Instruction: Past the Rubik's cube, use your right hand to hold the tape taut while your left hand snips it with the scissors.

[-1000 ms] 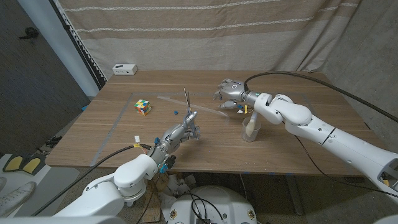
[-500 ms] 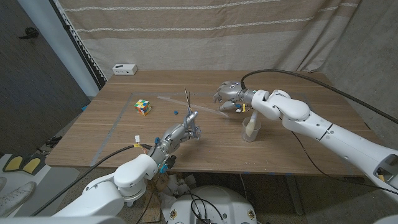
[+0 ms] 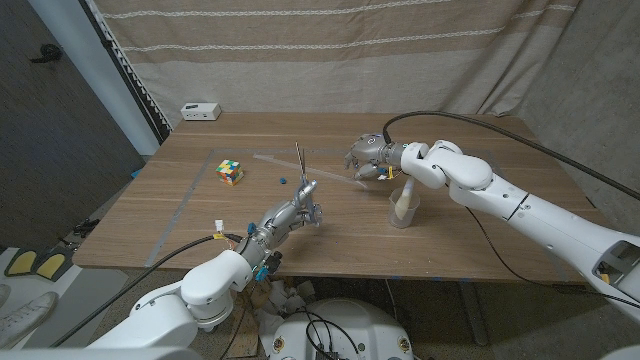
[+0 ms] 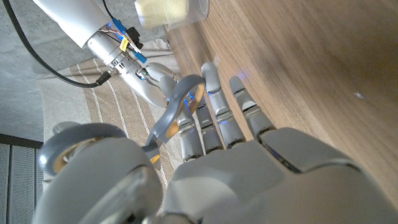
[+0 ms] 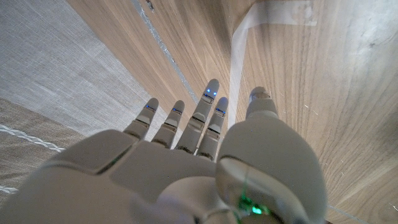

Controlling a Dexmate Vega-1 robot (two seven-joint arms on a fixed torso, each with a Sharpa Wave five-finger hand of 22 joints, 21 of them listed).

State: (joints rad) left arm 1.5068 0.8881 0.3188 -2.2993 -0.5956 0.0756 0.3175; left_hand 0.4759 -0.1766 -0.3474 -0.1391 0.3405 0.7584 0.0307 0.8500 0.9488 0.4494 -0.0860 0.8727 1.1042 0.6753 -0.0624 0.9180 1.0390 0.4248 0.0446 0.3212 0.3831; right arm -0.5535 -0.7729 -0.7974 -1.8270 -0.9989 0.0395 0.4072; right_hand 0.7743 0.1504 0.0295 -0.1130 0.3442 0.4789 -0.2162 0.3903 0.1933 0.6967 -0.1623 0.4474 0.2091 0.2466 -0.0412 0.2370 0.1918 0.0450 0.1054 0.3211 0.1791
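A beige curtain hung behind the wooden bench [image 3: 200,215]; the Rubik's cube [image 3: 231,172] sat at nine o'clock; the tape [image 3: 318,171] ran from near it to the right robot hand [image 3: 366,155], which hovered over its end; the left robot hand [image 3: 296,209] gripped the scissors [image 3: 300,165], blades upright at the strip

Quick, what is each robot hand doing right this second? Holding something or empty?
Left robot hand: holding the scissors, blades pointing up.
Right robot hand: empty, hovering over the end of the clear tape stretched over the table.
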